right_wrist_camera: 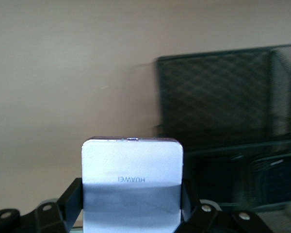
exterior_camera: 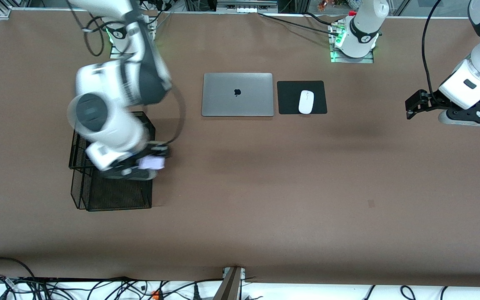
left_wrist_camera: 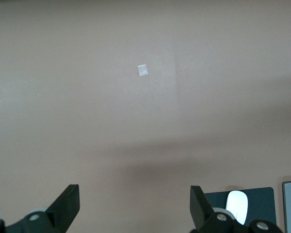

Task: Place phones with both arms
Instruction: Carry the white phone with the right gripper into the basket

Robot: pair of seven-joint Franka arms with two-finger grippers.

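My right gripper (exterior_camera: 153, 161) is shut on the small squarish pale lilac-white phone (exterior_camera: 151, 162) and holds it over the edge of a black wire-mesh basket (exterior_camera: 115, 196) at the right arm's end of the table. In the right wrist view the phone (right_wrist_camera: 132, 179) sits between the two fingers (right_wrist_camera: 70, 199), with the basket (right_wrist_camera: 223, 97) past it. My left gripper (exterior_camera: 410, 110) is open and empty above bare table at the left arm's end, and waits. It shows open in the left wrist view (left_wrist_camera: 134, 204). The two black phones are not clearly seen; the basket's inside is dark.
A closed silver laptop (exterior_camera: 237, 94) lies mid-table near the bases. Beside it a white mouse (exterior_camera: 306, 101) lies on a black pad (exterior_camera: 321, 104). The mouse (left_wrist_camera: 236, 204) also shows in the left wrist view. A small pale mark (left_wrist_camera: 142, 70) is on the brown tabletop.
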